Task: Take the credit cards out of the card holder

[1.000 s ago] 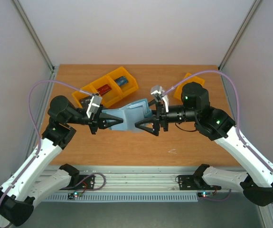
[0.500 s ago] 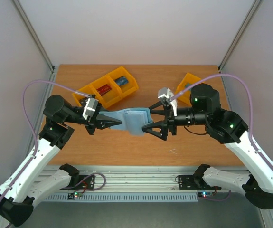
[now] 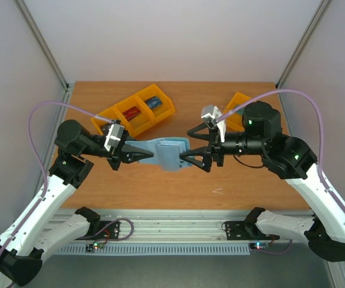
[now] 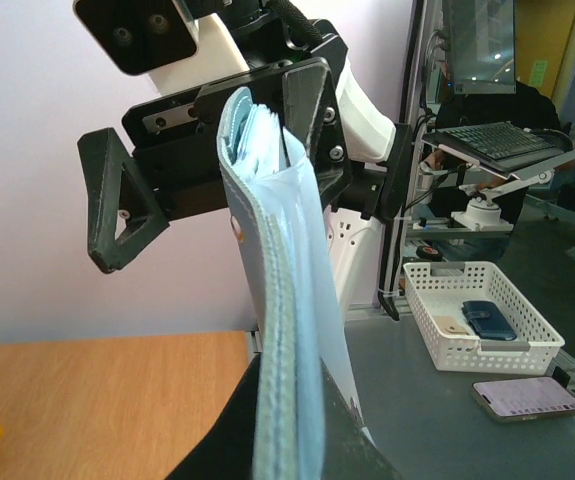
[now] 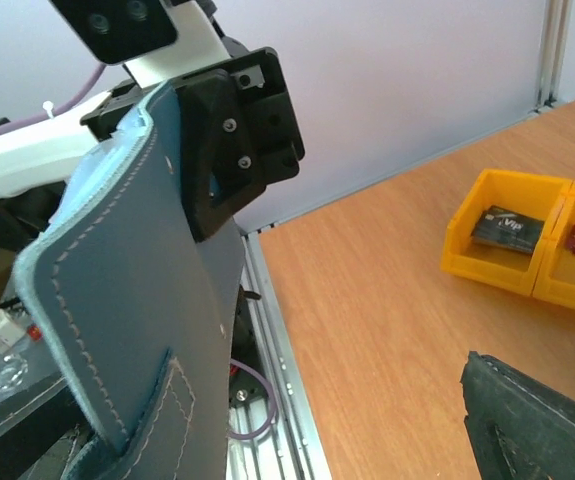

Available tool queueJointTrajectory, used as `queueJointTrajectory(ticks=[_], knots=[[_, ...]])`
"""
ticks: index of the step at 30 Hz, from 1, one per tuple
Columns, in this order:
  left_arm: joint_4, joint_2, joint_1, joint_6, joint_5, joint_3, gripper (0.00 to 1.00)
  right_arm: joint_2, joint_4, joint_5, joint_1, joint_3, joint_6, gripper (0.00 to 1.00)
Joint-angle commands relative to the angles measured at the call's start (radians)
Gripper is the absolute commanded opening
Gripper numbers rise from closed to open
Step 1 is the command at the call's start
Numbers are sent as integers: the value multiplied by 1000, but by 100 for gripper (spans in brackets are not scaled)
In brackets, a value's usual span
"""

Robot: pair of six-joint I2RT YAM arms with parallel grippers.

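Observation:
The blue card holder hangs above the table between the two arms. My left gripper is shut on its left end. In the left wrist view the card holder stands edge-on out of my shut left gripper, with pale layers at its top. My right gripper is open, and the holder's free end lies between its fingers without being clamped. The holder's dark outer face fills the left of the right wrist view. Credit cards lie in bins: red, blue, dark grey.
An orange three-part bin sits at the back left of the wooden table. A second orange bin is at the back right, partly behind my right arm. A metal rail runs along the near edge.
My right gripper has moved slightly right, and its open fingers still straddle the holder's free end. The left arm drew back slightly.

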Motion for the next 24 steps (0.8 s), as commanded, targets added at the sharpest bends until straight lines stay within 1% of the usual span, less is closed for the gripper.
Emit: queueJointTrajectory(ticks=[1, 7, 11, 16, 19, 21, 24], knots=[[30, -22, 4, 20, 1, 22, 0, 14, -7, 24, 6, 25, 14, 94], [24, -25, 4, 20, -13, 18, 0, 62, 15, -48, 8, 27, 47, 91], [17, -29, 4, 23, -24, 10, 0, 93, 53, -98, 8, 33, 73, 82], [-15, -33, 5, 34, -79, -3, 0, 114, 115, -154, 8, 24, 112, 58], [-67, -35, 4, 65, -143, -8, 0, 125, 131, -171, 10, 21, 128, 42], [-111, -38, 4, 97, -193, -10, 0, 130, 150, -179, 10, 14, 141, 29], [-157, -43, 5, 133, -255, -12, 0, 138, 160, -177, 11, 4, 151, 16]])
